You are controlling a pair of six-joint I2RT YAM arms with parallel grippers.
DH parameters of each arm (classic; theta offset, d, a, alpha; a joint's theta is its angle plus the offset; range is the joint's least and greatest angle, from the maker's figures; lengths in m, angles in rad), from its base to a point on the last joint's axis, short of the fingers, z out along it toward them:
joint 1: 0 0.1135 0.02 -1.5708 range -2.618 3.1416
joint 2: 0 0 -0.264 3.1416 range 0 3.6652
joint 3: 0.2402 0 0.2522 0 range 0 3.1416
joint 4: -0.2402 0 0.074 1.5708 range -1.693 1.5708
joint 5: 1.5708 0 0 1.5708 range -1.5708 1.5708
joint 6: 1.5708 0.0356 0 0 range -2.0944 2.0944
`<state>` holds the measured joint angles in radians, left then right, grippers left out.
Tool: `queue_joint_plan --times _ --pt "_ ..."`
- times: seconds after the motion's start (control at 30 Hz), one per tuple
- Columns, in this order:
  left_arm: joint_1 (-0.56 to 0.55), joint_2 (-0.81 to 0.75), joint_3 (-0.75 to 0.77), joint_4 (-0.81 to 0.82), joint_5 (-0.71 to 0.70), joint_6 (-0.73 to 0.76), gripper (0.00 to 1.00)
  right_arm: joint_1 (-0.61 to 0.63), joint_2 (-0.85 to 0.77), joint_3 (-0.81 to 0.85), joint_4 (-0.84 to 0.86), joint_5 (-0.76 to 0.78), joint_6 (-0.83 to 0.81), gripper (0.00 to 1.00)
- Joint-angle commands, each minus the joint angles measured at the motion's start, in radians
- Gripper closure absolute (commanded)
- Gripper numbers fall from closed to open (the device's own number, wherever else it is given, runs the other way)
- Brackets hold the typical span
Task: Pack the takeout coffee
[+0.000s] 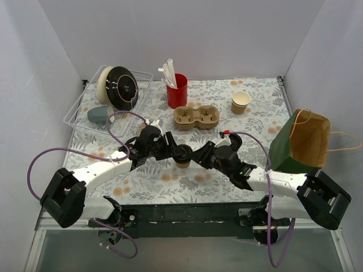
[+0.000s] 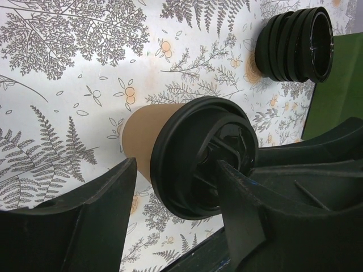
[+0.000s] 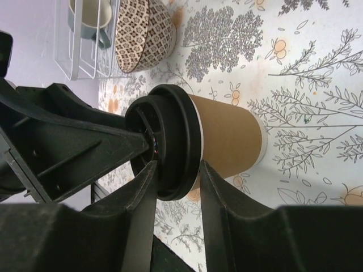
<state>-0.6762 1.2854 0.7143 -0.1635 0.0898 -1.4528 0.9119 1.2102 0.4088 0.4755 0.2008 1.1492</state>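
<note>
Black fingers of the right gripper fill the foreground of the right wrist view, one on each side of the black lid of the takeout coffee. They stand close to the rim, but I cannot tell whether they pinch it or only flank it. A finger of the left gripper rests on the middle of the lid's top. Its other finger stands apart from the brown cup wall, so those jaws are spread and grasp nothing.

From above, the takeout coffee stands upright on the fern-print tabletop. It is about midway between the left and right edges and closer to the near edge than the far one, with both grippers meeting over it.

Beyond it, toward the far edge, lies a two-slot cardboard carrier. A red cup of white sticks stands behind the carrier, and a lidless tan cup stands to its right. A green and brown paper bag stands open at the right edge. A clear rack in the far left corner holds a grey mug, and a patterned bowl stands beside it. A stack of black lids stands upright just beside the bag.
</note>
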Motion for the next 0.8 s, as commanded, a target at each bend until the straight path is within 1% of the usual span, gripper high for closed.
queue_joint_plan --times 0.0,0.1,0.2,0.3,0.47,0.57,0.77 --pt "-0.005 0.006 -0.039 -0.050 -0.005 0.012 0.44 0.005 0.037 -0.048 0.043 0.058 -0.003 0.69" --pt "-0.005 0.012 -0.047 -0.045 -0.001 0.011 0.44 0.007 0.055 -0.079 0.077 0.066 0.004 0.78" --pt "-0.005 0.025 -0.052 -0.041 0.002 0.009 0.44 0.005 0.077 -0.085 0.087 0.066 -0.002 0.85" --pt "-0.005 0.043 -0.050 -0.038 0.005 0.009 0.44 0.005 0.095 -0.084 0.086 0.069 0.000 0.85" --pt "-0.005 0.060 -0.052 -0.031 0.007 0.005 0.44 0.005 0.114 -0.094 0.034 0.104 0.015 0.85" --pt "-0.005 0.074 -0.056 -0.030 0.005 0.000 0.44 0.008 0.127 -0.110 0.023 0.109 0.015 0.84" --pt "-0.005 0.095 -0.065 -0.014 0.014 -0.011 0.45 0.033 0.189 -0.120 0.043 0.124 0.030 0.82"
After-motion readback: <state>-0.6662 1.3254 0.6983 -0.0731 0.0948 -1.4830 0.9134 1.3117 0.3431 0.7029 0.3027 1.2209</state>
